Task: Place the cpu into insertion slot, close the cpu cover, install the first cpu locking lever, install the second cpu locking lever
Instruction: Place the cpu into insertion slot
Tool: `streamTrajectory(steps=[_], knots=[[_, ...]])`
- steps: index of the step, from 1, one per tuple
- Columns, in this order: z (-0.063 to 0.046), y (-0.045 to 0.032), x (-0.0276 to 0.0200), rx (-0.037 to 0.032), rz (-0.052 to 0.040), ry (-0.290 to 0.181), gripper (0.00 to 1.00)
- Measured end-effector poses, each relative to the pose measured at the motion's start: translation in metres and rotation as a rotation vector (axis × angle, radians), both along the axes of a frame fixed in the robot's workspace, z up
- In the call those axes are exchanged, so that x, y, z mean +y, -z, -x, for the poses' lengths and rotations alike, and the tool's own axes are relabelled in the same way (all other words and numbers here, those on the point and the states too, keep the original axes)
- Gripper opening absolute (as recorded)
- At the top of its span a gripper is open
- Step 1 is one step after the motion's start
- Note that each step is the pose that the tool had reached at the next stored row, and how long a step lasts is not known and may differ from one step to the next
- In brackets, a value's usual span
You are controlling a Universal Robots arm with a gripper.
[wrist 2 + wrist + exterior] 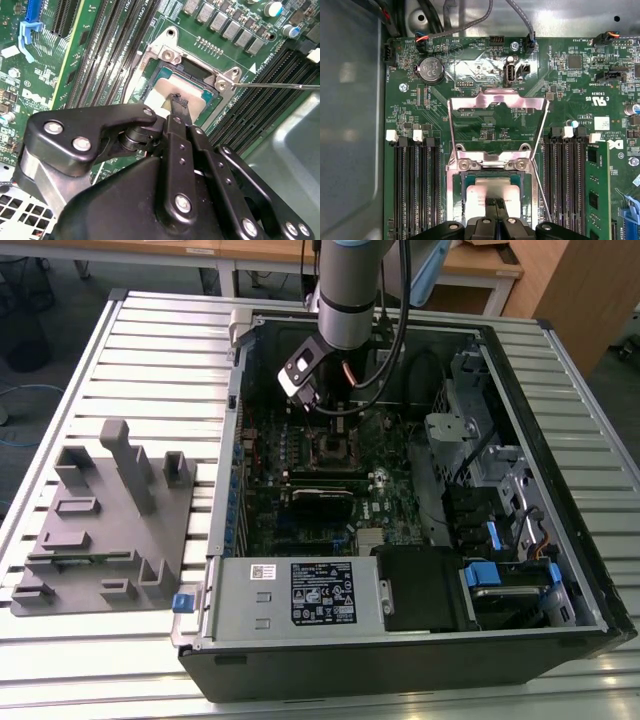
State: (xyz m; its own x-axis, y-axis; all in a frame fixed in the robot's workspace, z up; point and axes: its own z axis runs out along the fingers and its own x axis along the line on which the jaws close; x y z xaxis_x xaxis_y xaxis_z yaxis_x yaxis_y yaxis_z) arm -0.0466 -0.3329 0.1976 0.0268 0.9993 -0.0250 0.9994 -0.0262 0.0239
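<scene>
The cpu (482,192) lies flat in the insertion slot (210,75) on the green motherboard, its dull silver top (161,95) showing in both wrist views. My gripper (496,203) hangs straight over it, fingers shut together, the narrow tip (176,99) on or just above the chip's middle. The cpu cover (495,100) stands swung open on its hinge, board visible through its square window. A thin wire locking lever (280,86) sticks out sideways from the socket corner, unlatched. In the exterior view my gripper (325,420) reaches down into the open case above the socket (330,448).
Black memory slots (415,190) flank the socket on both sides. Case walls, cables (405,350) and a drive cage (500,490) surround the board. A white-labelled power supply (300,595) sits at the case's front. A grey fixture (100,510) rests at the exterior view's left.
</scene>
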Motion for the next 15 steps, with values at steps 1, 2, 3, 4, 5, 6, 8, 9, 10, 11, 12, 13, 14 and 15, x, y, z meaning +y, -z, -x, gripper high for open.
streamTrajectory(steps=[1,2,3,4,5,6,8,9,10,11,12,13,14,15], knots=[[0.0,0.0001,0.0,-0.0001,-0.0002,0.0,0.1],[0.0,0.0001,0.0,-0.0001,-0.0002,0.0,0.1],[0.0,0.0001,0.0,0.0,0.0,0.0,0.1],[0.0,0.0001,0.0,0.0,0.0,0.0,0.1],[0.0,0.0001,-0.0001,0.0,0.0,0.0,0.1],[0.0,0.0001,-0.0001,0.0,0.0,0.0,0.1],[0.0,-0.0007,0.0003,-0.0011,-0.0014,0.0,0.1],[0.0,-0.0021,0.0006,-0.002,-0.0035,0.0,0.1],[0.0,-0.0044,0.0007,-0.002,-0.0035,0.0,0.1],[0.0,-0.0077,0.0005,-0.0012,-0.0021,0.0,0.1],[0.0,-0.0111,0.0003,-0.0007,-0.0011,0.0,0.1],[0.0,-0.0146,0.0004,-0.0009,-0.0015,0.0,0.1],[0.0,-0.0183,0.0003,-0.0008,-0.0012,0.0,0.1],[0.0,-0.0218,0.0004,-0.0008,-0.0013,0.0,0.1]])
